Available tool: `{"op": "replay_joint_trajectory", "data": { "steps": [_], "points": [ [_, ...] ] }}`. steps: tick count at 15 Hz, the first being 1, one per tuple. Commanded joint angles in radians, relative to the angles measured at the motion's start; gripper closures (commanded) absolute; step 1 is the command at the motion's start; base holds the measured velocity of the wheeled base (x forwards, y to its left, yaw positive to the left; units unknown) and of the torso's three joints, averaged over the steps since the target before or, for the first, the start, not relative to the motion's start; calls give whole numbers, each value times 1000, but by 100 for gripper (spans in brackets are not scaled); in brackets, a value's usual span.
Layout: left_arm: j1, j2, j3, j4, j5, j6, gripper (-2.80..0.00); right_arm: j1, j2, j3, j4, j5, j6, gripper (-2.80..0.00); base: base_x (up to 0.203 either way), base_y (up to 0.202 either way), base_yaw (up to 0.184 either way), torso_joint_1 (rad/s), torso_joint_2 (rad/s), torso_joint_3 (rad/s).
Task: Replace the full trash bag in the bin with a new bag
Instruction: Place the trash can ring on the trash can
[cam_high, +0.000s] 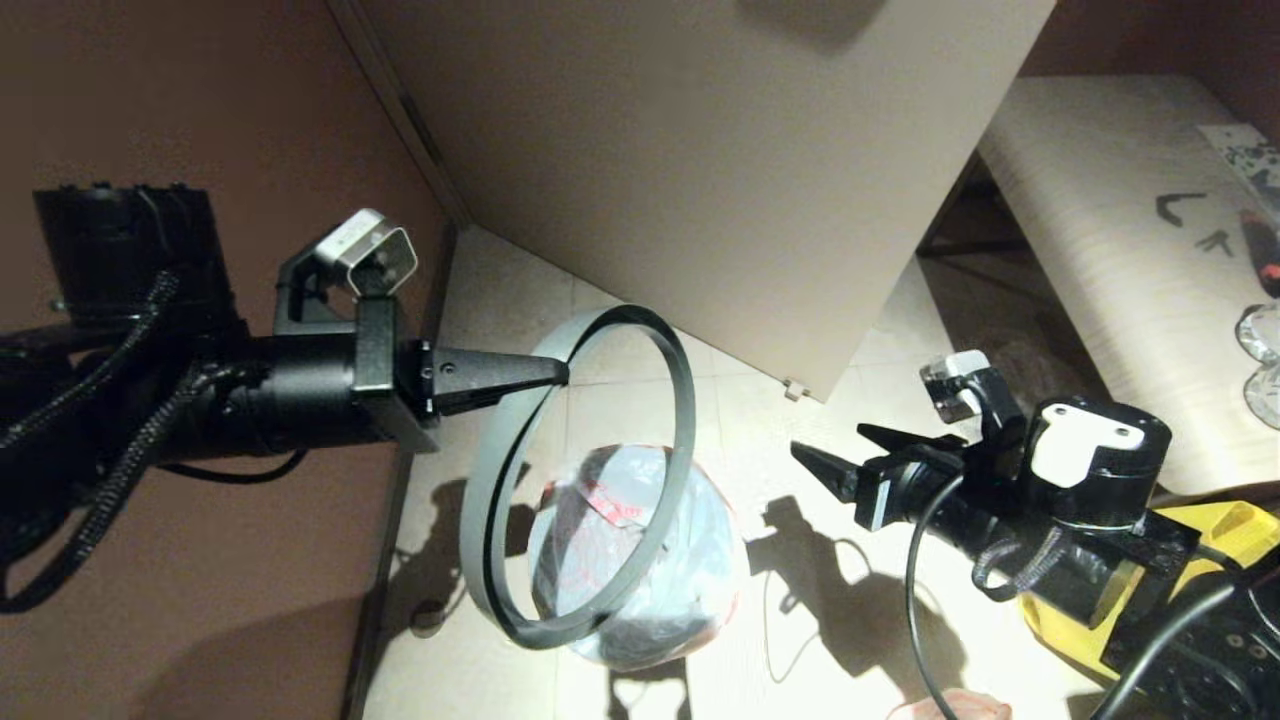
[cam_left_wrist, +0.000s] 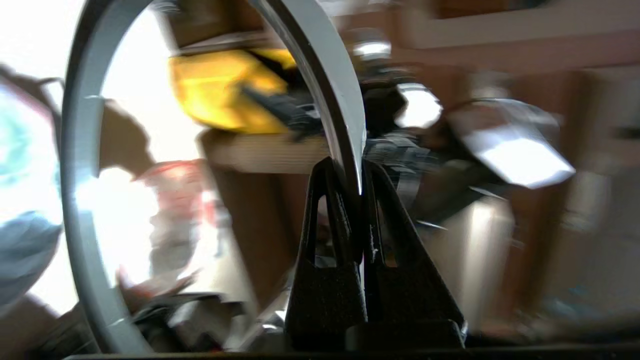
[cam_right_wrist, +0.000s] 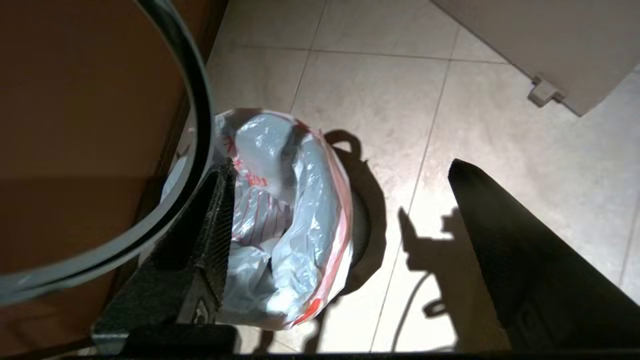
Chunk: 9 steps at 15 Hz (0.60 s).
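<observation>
My left gripper (cam_high: 565, 372) (cam_left_wrist: 350, 167) is shut on the thin grey rim ring (cam_high: 685, 400) (cam_left_wrist: 75, 175) and holds it tilted in the air above the bin. The bin's black side (cam_right_wrist: 359, 225) shows under the new bag (cam_high: 690, 560) (cam_right_wrist: 280, 200). This translucent white film, with red print and a pink-red edge, is draped loosely over the bin's mouth. My right gripper (cam_high: 830, 442) (cam_right_wrist: 340, 170) hangs open to the right of the bin, with nothing between its fingers. The full trash bag cannot be made out; only a pink-white scrap (cam_high: 950, 708) peeks in at the bottom edge.
A brown wall (cam_high: 200, 120) runs close along the bin's left. A pale door panel (cam_high: 700, 150) stands behind it. A yellow fabric tote (cam_high: 1225, 530) sits under my right arm, and a light bench (cam_high: 1100, 250) with small items stands at the far right. The floor is tiled.
</observation>
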Motion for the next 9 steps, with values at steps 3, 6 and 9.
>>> {"op": "replay_joint_trajectory", "data": {
  "steps": [3, 6, 9],
  "points": [
    [-138, 138, -141, 201, 360, 168, 0, -9, -16, -22, -7, -1, 1, -280, 0, 0, 0, 0, 0, 0],
    [-216, 177, -221, 473, 741, 385, 0, -23, -19, -66, 10, -10, 0, -280, 0, 0, 0, 0, 0, 0],
    [-418, 239, -235, 532, 1144, 436, 0, -21, -31, -154, 132, -169, -29, -280, 0, 0, 0, 0, 0, 0]
  ]
}}
